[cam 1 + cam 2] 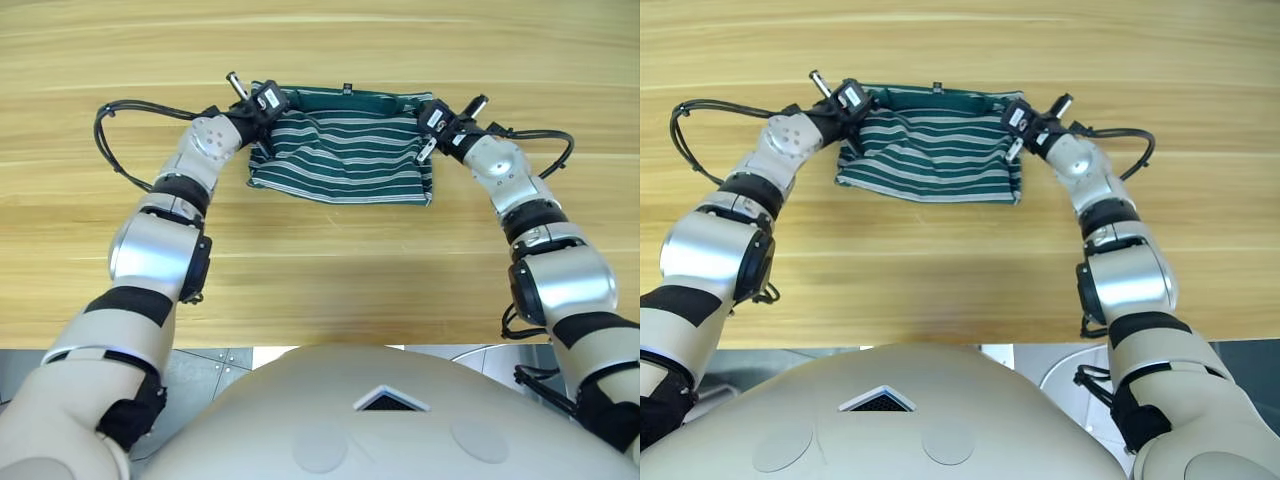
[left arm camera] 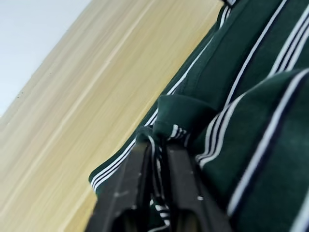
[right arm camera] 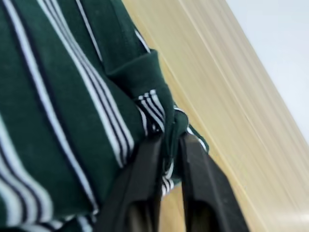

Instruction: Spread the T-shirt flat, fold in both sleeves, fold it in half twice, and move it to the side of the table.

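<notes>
Head view: dark green white-striped T-shirt (image 1: 340,150), folded to a rectangle, lies far-centre on the light wooden table (image 1: 320,260), left gripper (image 1: 262,100) at its far left corner, right gripper (image 1: 432,118) at its far right corner. Left wrist view: black fingers (image 2: 133,183) pinched shut on a bunched cloth edge. Right wrist view: black fingers (image 3: 145,179) likewise clamped on a fold.

Workspace believed to be a robotics lab or test room: a broad wooden table (image 1: 320,290) of pale grain lies under robot arms with loose black cables (image 1: 150,108), grey floor tiles (image 1: 205,362) are seen below its near edge, and a plain pale surface (image 2: 34,34) is glimpsed past its far edge.
</notes>
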{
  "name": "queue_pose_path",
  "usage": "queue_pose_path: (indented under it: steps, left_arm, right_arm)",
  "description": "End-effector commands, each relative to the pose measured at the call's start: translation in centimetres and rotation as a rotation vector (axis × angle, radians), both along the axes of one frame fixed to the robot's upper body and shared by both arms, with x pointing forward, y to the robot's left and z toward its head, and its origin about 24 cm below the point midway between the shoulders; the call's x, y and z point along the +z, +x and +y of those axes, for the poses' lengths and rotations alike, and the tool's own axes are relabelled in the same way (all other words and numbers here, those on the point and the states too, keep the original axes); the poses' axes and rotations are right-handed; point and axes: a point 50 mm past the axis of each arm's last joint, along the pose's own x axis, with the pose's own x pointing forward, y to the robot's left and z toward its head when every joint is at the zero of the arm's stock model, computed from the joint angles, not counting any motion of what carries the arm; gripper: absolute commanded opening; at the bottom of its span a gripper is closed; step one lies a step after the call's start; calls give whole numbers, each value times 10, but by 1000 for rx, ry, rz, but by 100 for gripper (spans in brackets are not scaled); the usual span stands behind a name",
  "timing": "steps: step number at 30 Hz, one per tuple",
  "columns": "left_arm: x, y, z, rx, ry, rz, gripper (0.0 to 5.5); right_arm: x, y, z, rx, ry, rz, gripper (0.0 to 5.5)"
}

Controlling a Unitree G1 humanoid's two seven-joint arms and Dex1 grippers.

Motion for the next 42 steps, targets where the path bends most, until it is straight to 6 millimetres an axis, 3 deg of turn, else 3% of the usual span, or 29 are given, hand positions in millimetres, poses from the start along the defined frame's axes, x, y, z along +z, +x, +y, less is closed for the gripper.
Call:
queue_pose_path:
  steps: [1, 8, 16, 19, 23, 27, 29, 32, 37, 42]
  left_arm:
    - [-8, -6, 9, 4, 25, 52, 120]
    - [15, 8, 11, 24, -26, -38, 225]
    - [38, 22, 20, 165, -340, 38, 362]
    - [51, 32, 30, 336, -525, 21, 407]
    - [59, 37, 43, 511, -645, -12, 459]
    - [55, 34, 59, 634, -706, -26, 459]
    - [58, 31, 64, 613, -764, -67, 459]
    - [66, 24, 56, 354, -891, -139, 397]
    - [46, -8, 30, -113, -771, -145, 317]
    - [24, -31, 18, -269, -641, -105, 230]
  right_arm:
    - [-5, -2, -7, -40, 31, 48, 128]
    - [9, 8, -7, -87, 132, 18, 248]
    - [19, 19, 2, -152, 236, -20, 394]
    - [29, 22, -8, -207, 320, -75, 446]
    - [42, 25, -31, -341, 464, -134, 518]
    - [52, 26, -56, -462, 607, -165, 537]
    - [52, 21, -56, -394, 618, -170, 537]
    - [54, 10, -41, -161, 584, -212, 540]
    - [37, -14, -16, 160, 377, -154, 540]
    - [13, -26, -15, 208, 189, -41, 540]
